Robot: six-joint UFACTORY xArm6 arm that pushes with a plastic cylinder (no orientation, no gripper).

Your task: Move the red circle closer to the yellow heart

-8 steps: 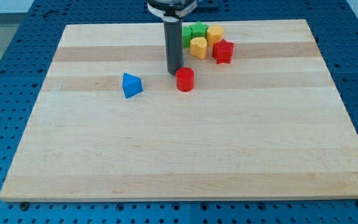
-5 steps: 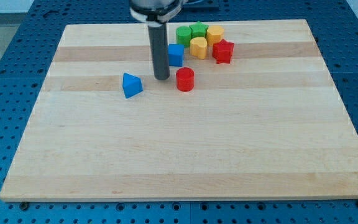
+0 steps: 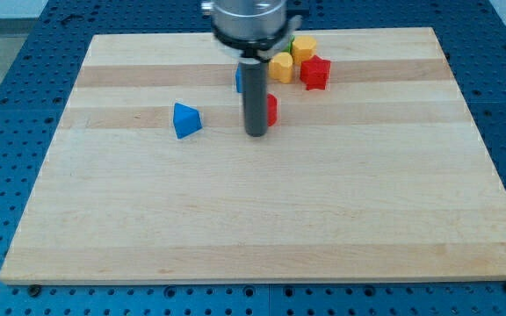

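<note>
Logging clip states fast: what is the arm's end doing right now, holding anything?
No gripper; my tip holds nothing, moving low over the board just below-left of the red circle, which the rod mostly hides.

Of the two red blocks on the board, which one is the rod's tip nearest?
The red circle, mostly hidden behind the rod; my tip is just at its lower left. The red star-shaped block lies farther off, toward the view's top right.

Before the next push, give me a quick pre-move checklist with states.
1. My tip on the view's bottom side of the red circle block: ok.
2. Tip touching it: cannot tell, the rod hides most of it.
3. Yellow heart block in view, toward the view's top: ok.
4. Path between them clear: cannot tell, rod covers part.
5. Red star block and blue triangular block off the line: ok.
</note>
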